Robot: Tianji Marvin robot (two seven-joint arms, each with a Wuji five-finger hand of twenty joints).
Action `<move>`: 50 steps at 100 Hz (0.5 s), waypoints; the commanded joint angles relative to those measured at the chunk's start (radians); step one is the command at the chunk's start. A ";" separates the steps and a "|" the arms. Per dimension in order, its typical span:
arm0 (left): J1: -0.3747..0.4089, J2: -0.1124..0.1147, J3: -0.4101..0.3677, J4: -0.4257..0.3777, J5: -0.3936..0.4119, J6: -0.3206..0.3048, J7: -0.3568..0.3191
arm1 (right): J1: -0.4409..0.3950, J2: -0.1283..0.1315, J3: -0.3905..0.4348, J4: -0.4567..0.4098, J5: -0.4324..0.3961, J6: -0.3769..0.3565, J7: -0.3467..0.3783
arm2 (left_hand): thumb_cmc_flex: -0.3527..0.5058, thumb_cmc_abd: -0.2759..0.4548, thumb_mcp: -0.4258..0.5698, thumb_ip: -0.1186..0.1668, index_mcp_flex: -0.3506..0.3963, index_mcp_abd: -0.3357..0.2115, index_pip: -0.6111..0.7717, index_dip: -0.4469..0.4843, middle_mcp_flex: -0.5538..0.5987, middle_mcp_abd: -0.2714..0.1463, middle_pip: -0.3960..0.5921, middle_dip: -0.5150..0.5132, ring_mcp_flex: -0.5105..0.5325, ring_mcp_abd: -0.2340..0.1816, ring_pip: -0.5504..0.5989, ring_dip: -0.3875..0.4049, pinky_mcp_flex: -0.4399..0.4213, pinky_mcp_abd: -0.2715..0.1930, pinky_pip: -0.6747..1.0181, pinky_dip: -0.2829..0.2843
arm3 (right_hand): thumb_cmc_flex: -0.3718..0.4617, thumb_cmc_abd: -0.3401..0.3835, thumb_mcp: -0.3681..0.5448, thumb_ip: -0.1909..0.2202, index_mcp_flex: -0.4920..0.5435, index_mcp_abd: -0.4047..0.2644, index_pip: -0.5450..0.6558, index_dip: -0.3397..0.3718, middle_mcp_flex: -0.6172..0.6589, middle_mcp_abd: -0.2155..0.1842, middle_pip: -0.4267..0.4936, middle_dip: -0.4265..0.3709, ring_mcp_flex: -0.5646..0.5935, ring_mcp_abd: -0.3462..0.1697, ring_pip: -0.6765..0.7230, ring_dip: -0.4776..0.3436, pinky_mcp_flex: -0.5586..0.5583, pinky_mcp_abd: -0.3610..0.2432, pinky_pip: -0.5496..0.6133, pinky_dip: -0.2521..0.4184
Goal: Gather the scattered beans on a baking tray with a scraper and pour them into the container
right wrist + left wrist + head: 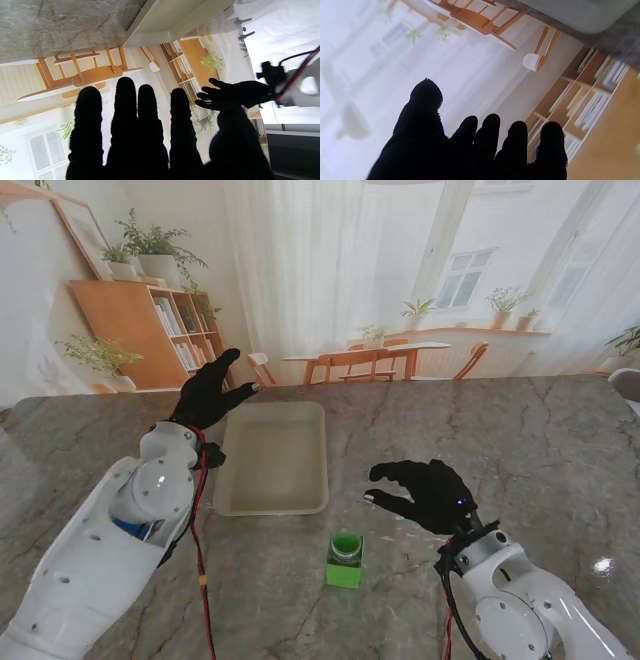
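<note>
1. The left hand (208,395) hovers beside the far left corner of the tray (272,458), fingers (487,135) spread apart and holding nothing.
2. The right hand (425,493) hovers over the table (520,450), to the right of the tray, fingers (126,112) loosely extended and empty.
3. One pale tray lies on the table; whether beans lie in it cannot be made out.
4. One green container (345,560) stands just nearer to me than the tray.

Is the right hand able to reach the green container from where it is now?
Probably yes. The right hand is open and holds nothing, and the green container stands just to its left, slightly nearer to me. Only bare table lies between them.
</note>
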 commanded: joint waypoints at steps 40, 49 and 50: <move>0.477 0.070 -0.116 -0.302 0.347 -0.120 0.043 | 0.006 -0.006 0.024 0.096 0.118 -0.093 0.041 | -0.063 0.062 -0.031 -0.081 0.185 -0.093 0.074 0.123 0.249 -0.050 0.056 0.098 0.273 0.000 0.098 0.141 0.127 0.052 0.387 0.149 | -0.155 -0.062 0.014 0.041 -0.174 0.101 -0.144 -0.071 -0.200 -0.002 -0.154 -0.126 -0.178 0.012 -0.283 -0.158 -0.191 -0.049 -0.210 -0.187; 0.512 0.065 -0.103 -0.295 0.352 -0.122 0.095 | 0.001 0.000 0.042 0.124 0.134 -0.145 0.080 | -0.062 0.059 -0.031 -0.081 0.186 -0.094 0.072 0.126 0.254 -0.050 0.055 0.100 0.278 -0.002 0.096 0.145 0.131 0.052 0.393 0.150 | -0.220 -0.068 0.007 0.038 -0.242 0.162 -0.204 -0.107 -0.280 0.032 -0.190 -0.162 -0.258 0.037 -0.335 -0.181 -0.257 -0.044 -0.268 -0.218; 0.515 0.065 -0.101 -0.294 0.352 -0.122 0.099 | 0.001 0.001 0.044 0.127 0.136 -0.153 0.085 | -0.062 0.059 -0.031 -0.081 0.186 -0.094 0.072 0.126 0.253 -0.050 0.055 0.100 0.278 -0.002 0.095 0.145 0.131 0.052 0.393 0.150 | -0.226 -0.069 0.006 0.038 -0.248 0.169 -0.209 -0.110 -0.290 0.034 -0.194 -0.164 -0.268 0.039 -0.340 -0.183 -0.264 -0.044 -0.274 -0.220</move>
